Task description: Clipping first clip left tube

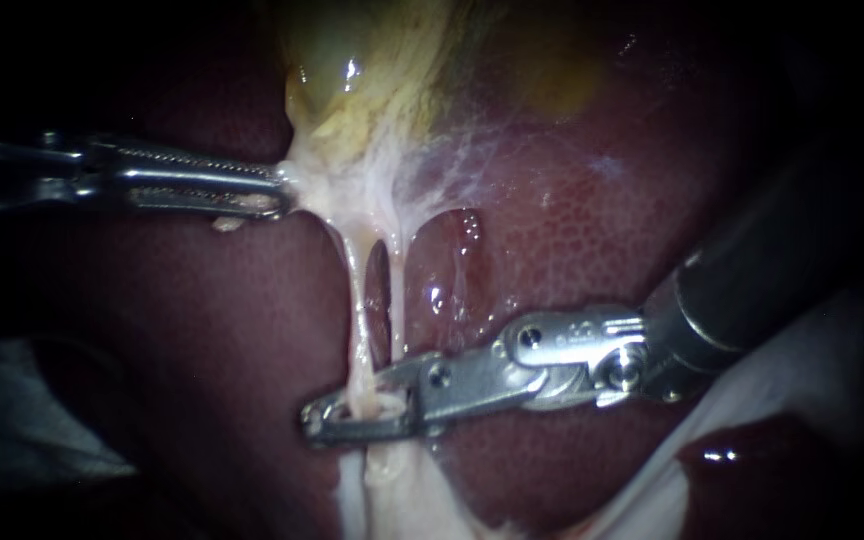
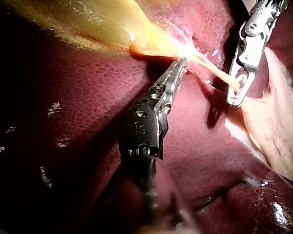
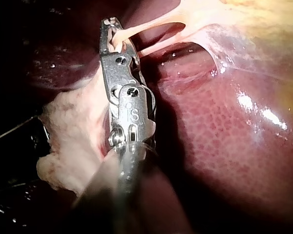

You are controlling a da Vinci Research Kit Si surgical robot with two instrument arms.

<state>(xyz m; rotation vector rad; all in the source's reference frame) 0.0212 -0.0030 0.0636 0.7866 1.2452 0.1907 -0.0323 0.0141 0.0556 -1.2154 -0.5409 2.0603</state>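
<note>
Two pale tubes run down from the yellowish gallbladder (image 1: 352, 60) across the dark red liver (image 1: 572, 230). My left instrument (image 1: 285, 190) comes in level from the left. Its jaws are shut on the whitish tissue at the gallbladder's lower end, pulling it sideways (image 2: 182, 61). My right instrument (image 1: 312, 422) reaches in from the right. Its jaws enclose the lower part of the left tube (image 1: 357, 300) and their tips meet beyond it (image 3: 111, 20). The right tube (image 1: 397, 300) runs just beside that instrument's hinge, outside the jaws.
A lump of pale fatty tissue (image 1: 392, 490) lies below the right instrument's jaws, where the tubes end. White cloth (image 1: 802, 370) shows under the right shaft. A thin membrane (image 1: 472, 160) spreads from the gallbladder over the liver.
</note>
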